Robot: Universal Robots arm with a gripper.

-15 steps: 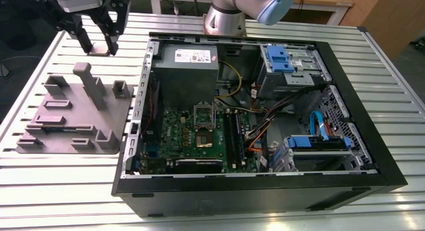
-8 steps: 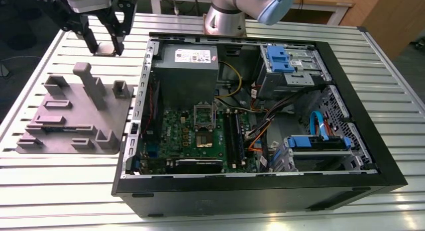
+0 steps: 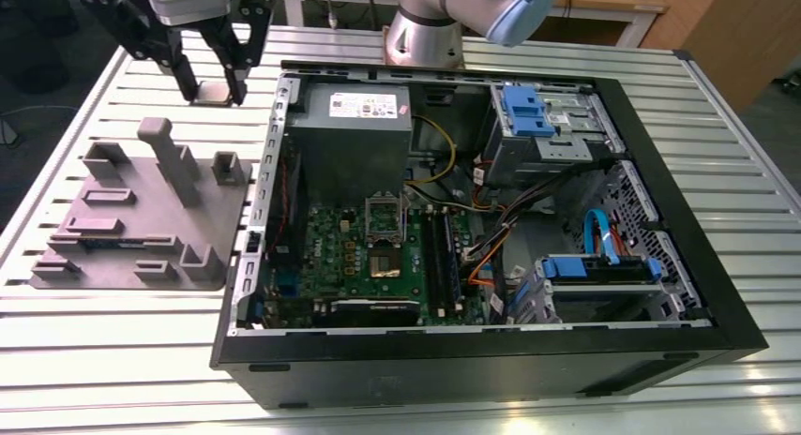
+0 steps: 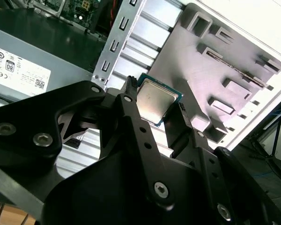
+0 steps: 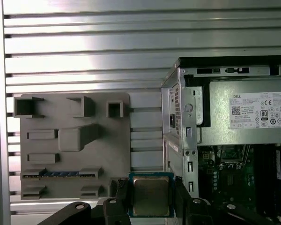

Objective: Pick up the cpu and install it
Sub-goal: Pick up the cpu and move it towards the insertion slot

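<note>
The cpu [image 3: 216, 95] is a small flat square chip with a silvery top, held between my gripper's [image 3: 214, 86] two black fingers. In the exterior view it hangs above the slatted table, off the far left corner of the open computer case [image 3: 701, 294]. Both wrist views show the cpu [image 4: 154, 101] [image 5: 151, 196] clamped at its edges by the gripper [image 4: 157, 102] [image 5: 151, 199], top side to the cameras. The green motherboard [image 3: 338, 257] lies inside the case, with its silvery socket frame [image 3: 382, 213] near the middle.
A grey fixture plate [image 3: 138, 219] with raised blocks and slots lies on the table at the exterior view's left of the case. The grey power supply box [image 3: 351, 126] with a white label fills the case's far left corner. Cables and blue drive brackets [image 3: 532, 112] crowd the right half.
</note>
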